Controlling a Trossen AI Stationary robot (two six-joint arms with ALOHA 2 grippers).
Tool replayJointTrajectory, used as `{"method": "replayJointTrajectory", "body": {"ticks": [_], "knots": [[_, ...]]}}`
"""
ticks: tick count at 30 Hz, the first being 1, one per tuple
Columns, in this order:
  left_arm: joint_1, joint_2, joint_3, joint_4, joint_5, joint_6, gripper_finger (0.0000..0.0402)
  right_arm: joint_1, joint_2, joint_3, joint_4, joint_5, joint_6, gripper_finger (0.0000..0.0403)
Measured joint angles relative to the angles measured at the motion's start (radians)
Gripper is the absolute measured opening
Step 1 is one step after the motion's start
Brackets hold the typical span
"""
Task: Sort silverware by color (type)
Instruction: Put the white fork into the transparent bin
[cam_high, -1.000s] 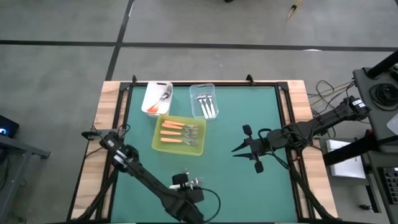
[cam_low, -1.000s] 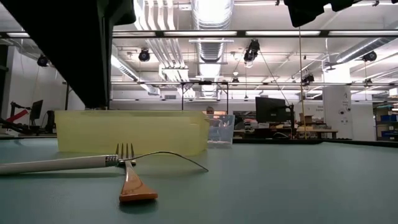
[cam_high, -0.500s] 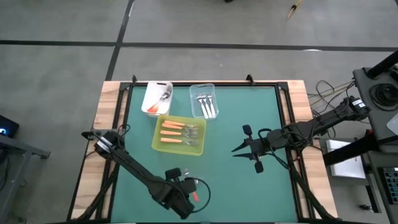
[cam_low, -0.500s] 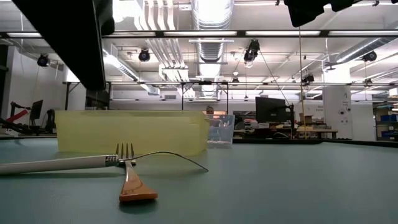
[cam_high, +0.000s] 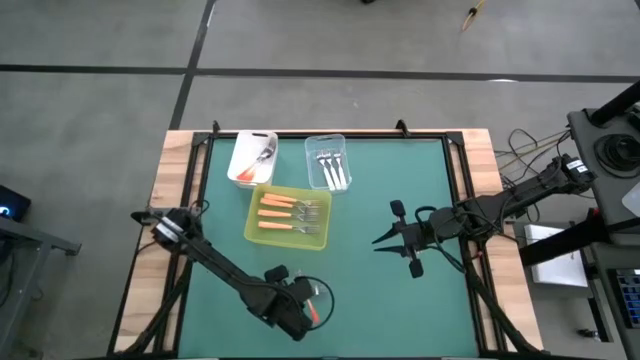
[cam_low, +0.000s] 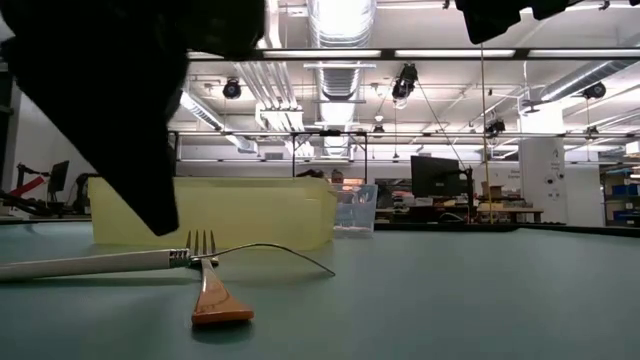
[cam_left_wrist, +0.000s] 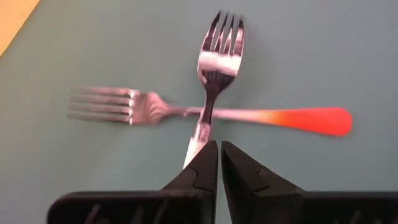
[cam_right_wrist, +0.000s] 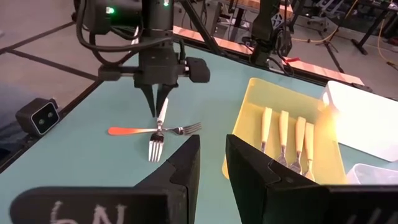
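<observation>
We see the left pincer (cam_left_wrist: 219, 163) low over the near part of the green tabletop (cam_high: 400, 300), its fingers pressed together, grasping nothing, directly above the white handle of a fork (cam_left_wrist: 214, 74). That fork lies crossed over an orange-handled fork (cam_left_wrist: 205, 113). The yellow-green tray (cam_right_wrist: 249, 107) nearby holds four orange-handled forks (cam_right_wrist: 287, 138). A clear tub (cam_high: 327, 162) holds silver forks, and a white tub (cam_high: 252, 158) sits beside it. The right pincer (cam_high: 380, 240) hangs released above the tabletop's right half.
</observation>
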Motion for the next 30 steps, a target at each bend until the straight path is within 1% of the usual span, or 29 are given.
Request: {"method": "replayJointTrajectory", "body": {"ticks": [5, 13, 17, 19, 22, 30], "knots": [[0.010, 0.000, -0.008, 0.025, -0.008, 0.040, 0.0041, 0.000, 0.000, 0.000, -0.004, 0.000, 0.000, 0.0068], [0.009, 0.000, -0.026, 0.025, -0.009, 0.051, 0.0138, 0.000, 0.000, 0.000, -0.007, 0.000, 0.000, 0.0068], [0.010, 0.001, -0.043, 0.026, -0.010, 0.053, 0.0172, 0.000, 0.000, 0.000, -0.012, 0.000, 0.000, 0.0068], [0.010, 0.006, -0.046, 0.035, -0.016, 0.054, 0.0180, 0.000, 0.000, 0.000, -0.017, 0.000, 0.000, 0.0068], [0.010, 0.021, -0.048, 0.040, -0.030, 0.054, 0.0182, -0.001, 0.000, 0.000, -0.019, 0.000, 0.000, 0.0068], [0.010, 0.034, -0.046, 0.065, -0.038, 0.075, 0.0161, -0.002, 0.000, 0.000, -0.019, 0.001, 0.000, 0.0068]]}}
